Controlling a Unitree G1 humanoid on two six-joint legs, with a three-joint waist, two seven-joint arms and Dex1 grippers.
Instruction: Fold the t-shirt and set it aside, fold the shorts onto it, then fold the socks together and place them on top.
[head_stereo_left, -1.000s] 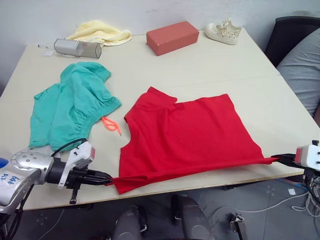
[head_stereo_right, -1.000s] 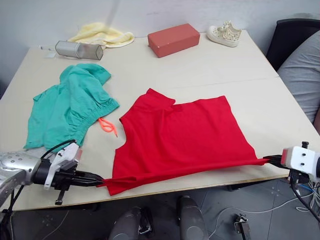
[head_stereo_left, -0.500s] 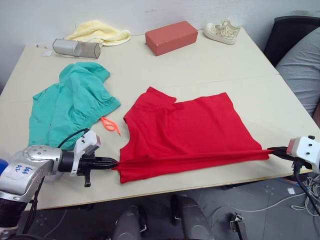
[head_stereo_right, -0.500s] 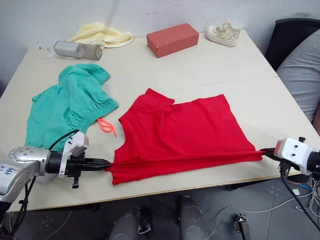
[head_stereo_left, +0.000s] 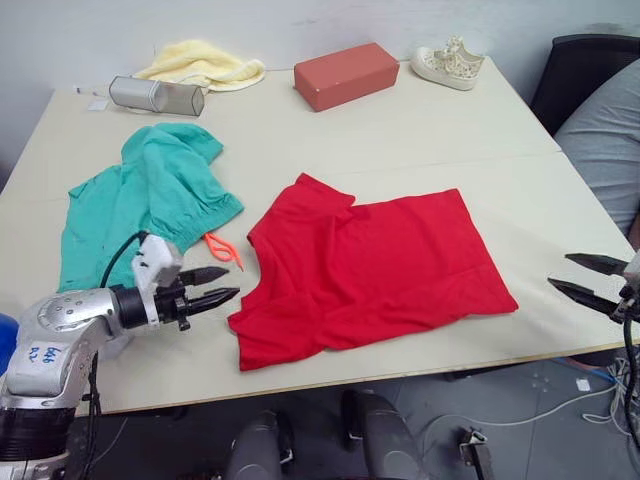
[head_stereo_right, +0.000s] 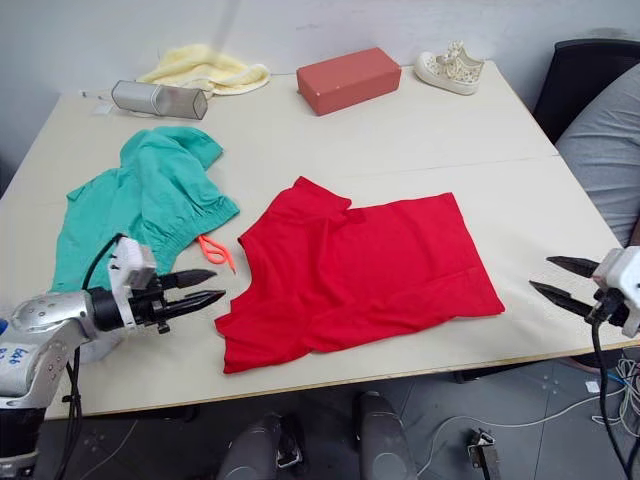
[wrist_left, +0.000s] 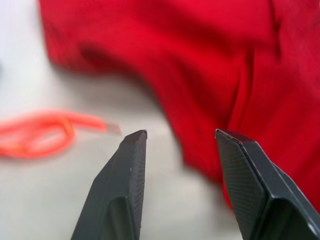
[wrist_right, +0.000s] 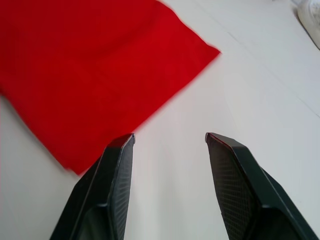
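Lying near the bench's (head_stereo_left: 420, 140) front edge, the red t-shirt (head_stereo_left: 375, 270) runs lengthwise between both empty, parted tools: left tool (head_stereo_left: 222, 284) nearer its sleeve end, right tool (head_stereo_left: 592, 279) off its hem corner. Left wrist view: orange drawstring (wrist_left: 37, 132) beside red cloth. Right wrist view: hem corner just ahead.

yellow cloth (head_stereo_left: 200, 62) | red box (head_stereo_left: 345, 74) | shoe (head_stereo_left: 447, 62) | metallic cylinder, maybe a case (head_stereo_left: 156, 96)
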